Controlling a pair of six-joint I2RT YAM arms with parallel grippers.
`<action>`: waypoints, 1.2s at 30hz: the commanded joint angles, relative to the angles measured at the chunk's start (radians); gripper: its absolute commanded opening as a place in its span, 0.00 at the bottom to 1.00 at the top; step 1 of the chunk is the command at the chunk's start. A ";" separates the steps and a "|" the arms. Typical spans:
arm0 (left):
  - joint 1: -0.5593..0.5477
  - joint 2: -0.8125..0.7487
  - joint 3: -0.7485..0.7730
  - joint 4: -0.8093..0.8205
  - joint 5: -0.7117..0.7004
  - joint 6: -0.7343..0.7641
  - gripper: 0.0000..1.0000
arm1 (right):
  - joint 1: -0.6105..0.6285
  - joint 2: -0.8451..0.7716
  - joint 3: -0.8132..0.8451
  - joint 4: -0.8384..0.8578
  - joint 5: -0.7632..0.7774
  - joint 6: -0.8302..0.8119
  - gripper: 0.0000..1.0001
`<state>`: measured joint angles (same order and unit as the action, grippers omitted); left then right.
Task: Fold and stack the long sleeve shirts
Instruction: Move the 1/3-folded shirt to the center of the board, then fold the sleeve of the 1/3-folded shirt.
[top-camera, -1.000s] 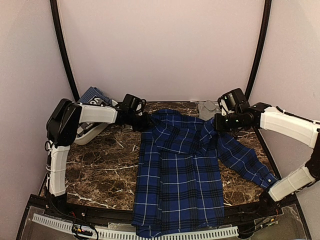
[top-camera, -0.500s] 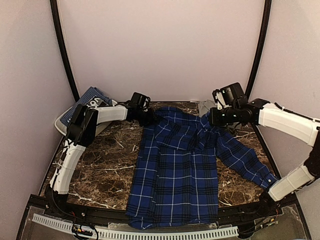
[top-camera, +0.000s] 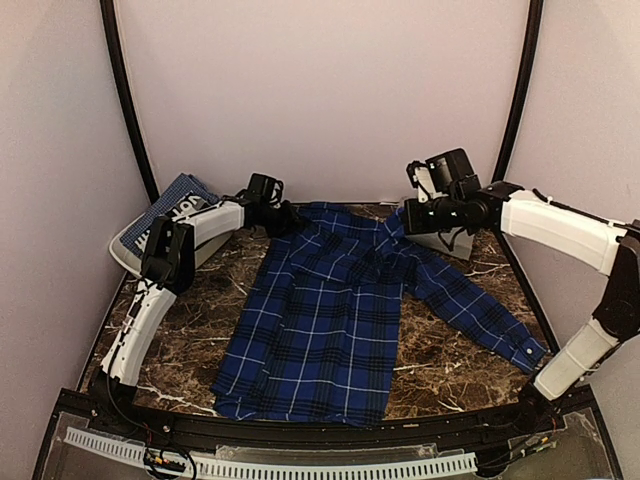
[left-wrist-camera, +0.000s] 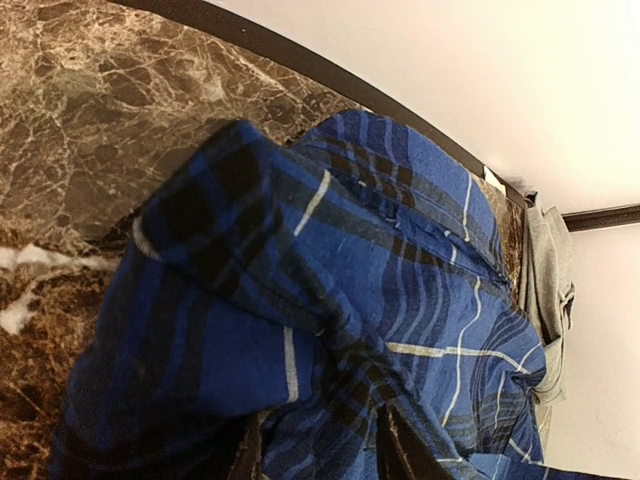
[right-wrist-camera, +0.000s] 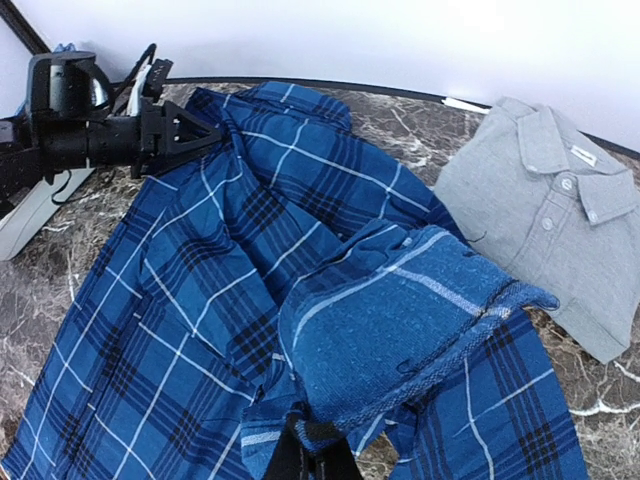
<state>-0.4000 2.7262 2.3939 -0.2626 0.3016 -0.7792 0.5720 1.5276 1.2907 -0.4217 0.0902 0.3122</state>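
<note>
The plaid shirt (top-camera: 320, 320) lies spread on the marble table (top-camera: 190, 310), taking up most of the middle. Its long axis runs from the far wall toward the near edge, slanted so the hem ends up toward the near left. The collar points at the back wall and the hem sits just short of the near edge. One sleeve stretches out along the table to the near right, with its cuff close to the right arm's base. The left fingers (left-wrist-camera: 398, 450) are still partly open around the plaid cloth at the far-left shoulder, and the fabric bunches up between them. The right fingers (right-wrist-camera: 305, 462) pinch a folded ridge of the same shirt at the far-right shoulder, where the paler underside of the cloth is turned outward. Both arms reach in from the sides near the back wall, so the collar end sits rumpled and a little raised between them while the body lies flat. The grey shirt (right-wrist-camera: 545, 215) rests folded in the far right corner, collar toward the wall, just beside the plaid one. A tray (top-camera: 125, 250) stands at the far left, with a blue checked cloth (top-camera: 185, 190) on it.
</note>
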 joint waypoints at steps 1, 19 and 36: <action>0.001 -0.130 0.000 -0.075 0.025 0.058 0.40 | 0.066 0.026 0.038 0.044 -0.017 -0.054 0.00; -0.047 -0.501 -0.473 0.038 0.165 0.123 0.31 | 0.374 0.078 0.054 0.067 0.080 -0.046 0.00; -0.180 -0.162 -0.268 0.189 0.055 -0.027 0.20 | 0.447 -0.156 0.012 -0.004 0.229 -0.013 0.00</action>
<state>-0.5770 2.5183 2.0083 -0.0982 0.3988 -0.7650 0.9798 1.4094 1.3201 -0.4206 0.2935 0.2901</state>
